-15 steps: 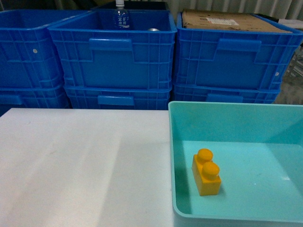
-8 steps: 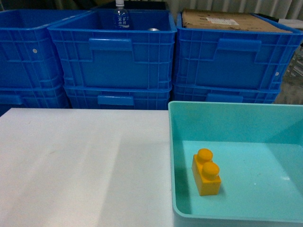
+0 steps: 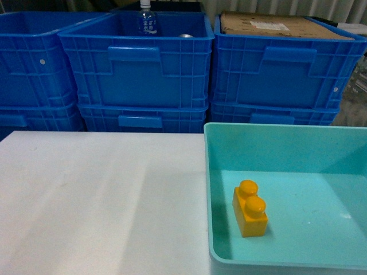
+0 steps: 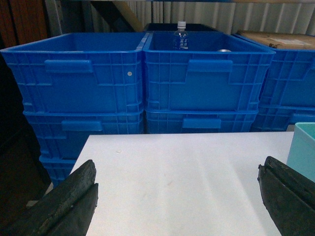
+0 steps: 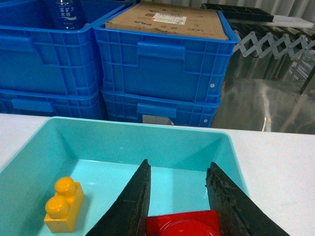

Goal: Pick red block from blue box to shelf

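The red block (image 5: 183, 223) shows only in the right wrist view, at the bottom edge, wedged between the two dark fingers of my right gripper (image 5: 178, 164), which is shut on it. The gripper hangs over the near right part of the pale turquoise blue box (image 5: 147, 142). In the head view the blue box (image 3: 209, 189) sits at the table's right; neither gripper nor the red block appears there. My left gripper (image 4: 178, 167) is wide open over the white table, holding nothing. Silvery metal (image 5: 266, 101) gleams at the back right; I cannot tell whether it is the shelf.
A yellow two-stud brick (image 3: 250, 209) lies in the box's left half. Dark blue ribbed crates (image 3: 137, 63) are stacked behind the white table (image 3: 103, 200); one holds a bottle (image 3: 147, 20), another a cardboard sheet (image 3: 275, 26). A folding metal lattice (image 5: 275, 44) stands far right.
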Controlling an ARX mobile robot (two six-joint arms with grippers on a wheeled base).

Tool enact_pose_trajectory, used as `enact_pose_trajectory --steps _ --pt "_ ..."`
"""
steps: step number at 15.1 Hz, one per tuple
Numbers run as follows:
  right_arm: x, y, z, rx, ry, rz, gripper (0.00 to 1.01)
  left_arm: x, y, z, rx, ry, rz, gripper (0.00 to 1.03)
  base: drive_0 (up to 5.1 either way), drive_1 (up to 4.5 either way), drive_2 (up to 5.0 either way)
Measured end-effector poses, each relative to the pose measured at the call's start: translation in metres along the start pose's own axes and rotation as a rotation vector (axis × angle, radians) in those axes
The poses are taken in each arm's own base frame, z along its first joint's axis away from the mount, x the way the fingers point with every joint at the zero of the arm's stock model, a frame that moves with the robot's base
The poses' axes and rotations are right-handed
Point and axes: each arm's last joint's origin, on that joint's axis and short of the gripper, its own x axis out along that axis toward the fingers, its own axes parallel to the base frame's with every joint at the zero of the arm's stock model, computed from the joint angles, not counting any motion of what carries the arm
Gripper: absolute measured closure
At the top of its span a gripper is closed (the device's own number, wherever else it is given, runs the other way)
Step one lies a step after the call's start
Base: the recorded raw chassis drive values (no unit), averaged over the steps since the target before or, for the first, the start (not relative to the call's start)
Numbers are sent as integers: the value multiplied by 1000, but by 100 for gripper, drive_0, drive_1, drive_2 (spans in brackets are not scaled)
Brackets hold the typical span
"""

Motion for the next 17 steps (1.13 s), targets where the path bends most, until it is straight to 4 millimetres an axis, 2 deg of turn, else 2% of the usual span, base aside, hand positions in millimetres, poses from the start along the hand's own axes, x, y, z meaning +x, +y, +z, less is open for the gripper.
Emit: enact_pose_trajectory --steps 5,17 --pt "-3 -3 4 -54 -37 -17 74 0 0 0 0 0 0 5 0 0 0" --pt "-3 -3 4 -58 -38 -17 74 0 0 0 0 0 0 5 0 0 0"
